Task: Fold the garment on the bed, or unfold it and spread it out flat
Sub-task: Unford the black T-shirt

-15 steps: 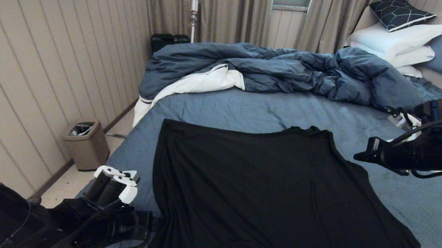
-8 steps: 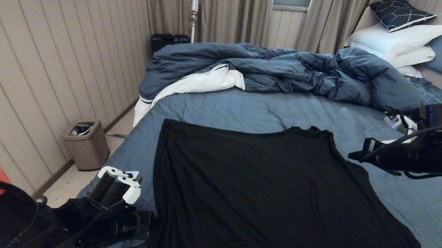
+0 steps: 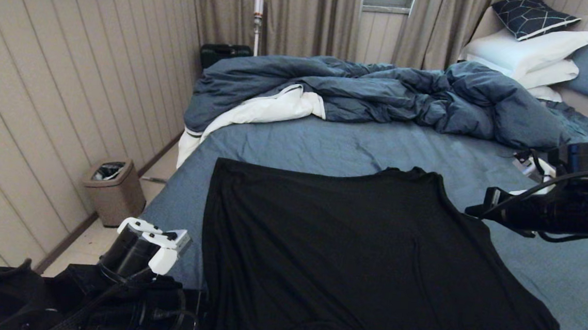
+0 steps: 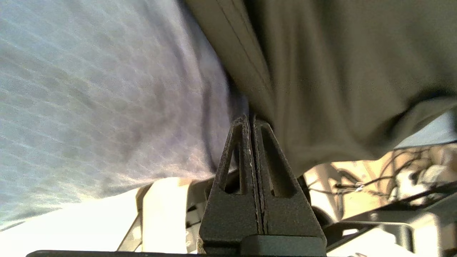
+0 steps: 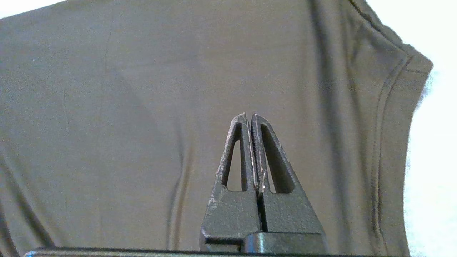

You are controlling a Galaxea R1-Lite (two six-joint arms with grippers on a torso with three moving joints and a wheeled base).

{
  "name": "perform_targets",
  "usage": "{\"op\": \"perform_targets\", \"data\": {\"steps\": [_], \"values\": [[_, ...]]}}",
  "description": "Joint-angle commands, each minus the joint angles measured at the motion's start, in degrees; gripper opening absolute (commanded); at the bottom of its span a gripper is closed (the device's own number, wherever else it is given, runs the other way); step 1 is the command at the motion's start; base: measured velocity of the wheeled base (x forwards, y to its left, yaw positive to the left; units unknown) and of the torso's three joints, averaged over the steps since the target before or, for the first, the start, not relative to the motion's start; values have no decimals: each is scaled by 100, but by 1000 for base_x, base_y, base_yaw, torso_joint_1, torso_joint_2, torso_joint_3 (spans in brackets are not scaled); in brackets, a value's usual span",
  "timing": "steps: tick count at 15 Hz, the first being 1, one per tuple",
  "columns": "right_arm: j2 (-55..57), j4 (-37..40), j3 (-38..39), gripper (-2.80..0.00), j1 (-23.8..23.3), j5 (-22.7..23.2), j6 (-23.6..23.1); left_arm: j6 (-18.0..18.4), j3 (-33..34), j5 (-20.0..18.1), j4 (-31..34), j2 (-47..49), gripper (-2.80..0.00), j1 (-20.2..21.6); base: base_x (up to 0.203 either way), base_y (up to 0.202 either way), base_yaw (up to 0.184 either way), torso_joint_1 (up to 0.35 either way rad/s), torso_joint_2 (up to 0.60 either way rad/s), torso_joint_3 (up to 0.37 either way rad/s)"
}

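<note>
— Slate-blue bed (image 3: 301, 139) filled the frame; where did the garment (image 3: 359, 263) lie?
— Spread across the lower centre, plain side up.
— And the claws?
— Left gripper (image 4: 250, 119), lower left at its hem, pressed together; whether it pinched fabric, unclear. Right gripper (image 5: 249, 116), right edge, pressed together, empty.

The garment (image 3: 370, 263) is thin, matt black jersey, softly rippled. The bed (image 3: 295, 144) has a slate-blue woven sheet, faintly creased. The duvet (image 3: 382, 91) is rumpled matt cotton. Each claw looks like rough, scuffed black plastic.
</note>
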Motion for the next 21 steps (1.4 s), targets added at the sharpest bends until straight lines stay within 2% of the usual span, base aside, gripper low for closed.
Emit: {"op": "perform_targets", "data": {"steps": [1,8,11,14,18,21], "values": [[57,-4,20,-280,-15,13,8,-13,-5,36,10,-212,-280,0,0,0,0,0,0,0],[171,-13,-3,-280,-50,13,-10,-29,-102,50,6,-175,-280,49,0,0,0,0,0,0],[153,10,-94,-280,-164,7,93,-127,-297,100,143,-160,-280,378,0,0,0,0,0,0],[172,125,-181,-280,-243,-61,337,-127,-557,114,626,-161,-280,718,0,0,0,0,0,0],[569,1535,-968,-280,-899,-116,384,-152,-576,120,685,172,-280,724,0,0,0,0,0,0],[628,1717,-1049,-280,-1030,-687,339,-222,-561,114,576,446,-280,704,0,0,0,0,0,0]]}}
